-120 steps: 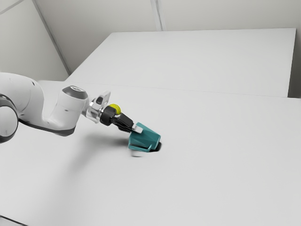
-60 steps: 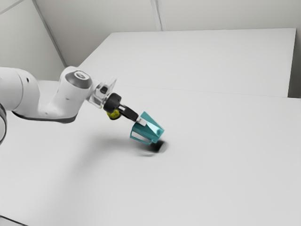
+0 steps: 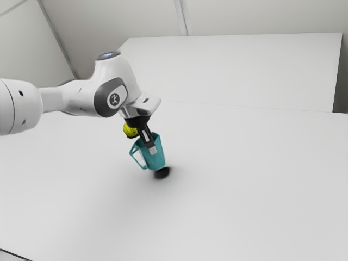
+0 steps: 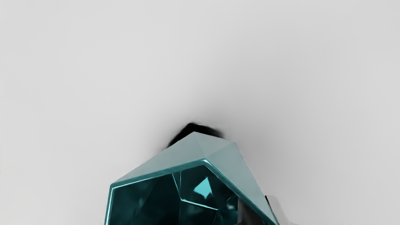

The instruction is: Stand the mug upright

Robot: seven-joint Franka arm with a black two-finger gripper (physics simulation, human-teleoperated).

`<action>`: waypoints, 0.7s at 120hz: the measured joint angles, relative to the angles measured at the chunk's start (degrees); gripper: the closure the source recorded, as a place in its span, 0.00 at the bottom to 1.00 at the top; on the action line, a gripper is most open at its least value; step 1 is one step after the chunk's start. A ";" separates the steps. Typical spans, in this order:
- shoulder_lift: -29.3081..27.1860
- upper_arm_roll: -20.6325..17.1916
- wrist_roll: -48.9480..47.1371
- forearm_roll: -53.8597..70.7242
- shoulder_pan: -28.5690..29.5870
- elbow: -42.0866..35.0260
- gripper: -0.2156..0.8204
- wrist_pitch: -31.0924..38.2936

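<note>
Pale, smooth table (image 3: 234,190) below the mug (image 3: 155,157), with a dark shadow (image 3: 161,173) near its base. Raised off the table, tilted, handle (image 3: 136,161) toward the exterior view's left. Pinched at the wall by the gripper (image 3: 152,149), one finger (image 4: 248,215) inside the mug, the other (image 4: 276,206) outside. Near the mug's rim, a yellow round thing (image 3: 130,130).

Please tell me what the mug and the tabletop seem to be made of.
The mug looks like glossy glazed ceramic, judging by bright glints along its teal rim and inner edges, though hard plastic or glass could look the same. The tabletop seems a smooth, matte painted or laminate surface: pale, soft-shadowed, without grain. Its exact material stays open.
</note>
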 joint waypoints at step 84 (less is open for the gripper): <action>-1.91 -1.68 -25.07 3.41 -0.20 -9.42 0.97 12.62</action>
